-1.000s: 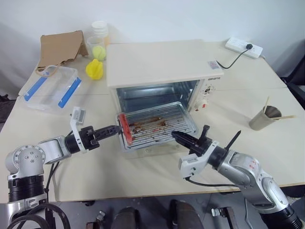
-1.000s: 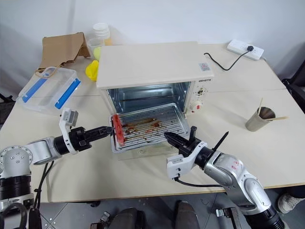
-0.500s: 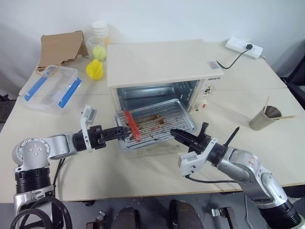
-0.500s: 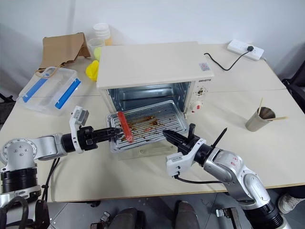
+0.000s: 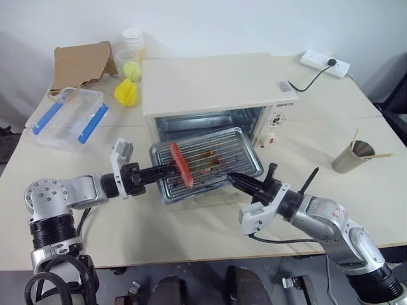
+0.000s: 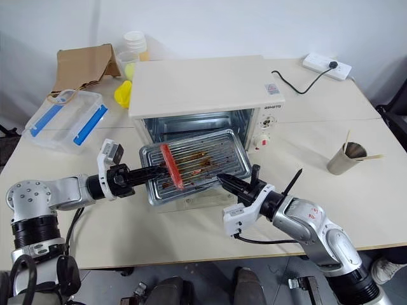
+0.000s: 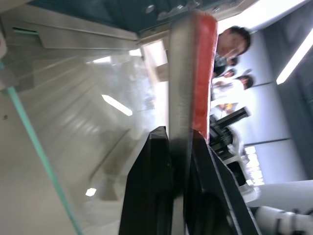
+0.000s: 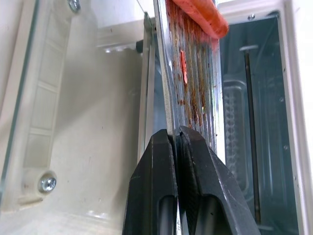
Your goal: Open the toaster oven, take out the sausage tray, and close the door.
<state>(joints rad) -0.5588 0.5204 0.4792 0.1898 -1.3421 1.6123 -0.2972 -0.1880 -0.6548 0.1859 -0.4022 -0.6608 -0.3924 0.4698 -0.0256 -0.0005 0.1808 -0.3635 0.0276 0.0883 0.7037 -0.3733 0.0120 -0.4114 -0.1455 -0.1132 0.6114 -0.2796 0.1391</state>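
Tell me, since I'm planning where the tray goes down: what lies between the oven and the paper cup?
Bare tabletop lies between the toaster oven and the paper cup, as the left eye view shows.

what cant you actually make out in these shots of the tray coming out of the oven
- Door: in the eye views the sausage tray lies over most of it, hiding the handle.
- Oven interior: dark behind the tray, racks unclear.
- Knob markings: too small to read.
- Sausage: in the left wrist view the tray rim hides most of it.
- Paper cup: sticks show, but contents below the rim unclear.
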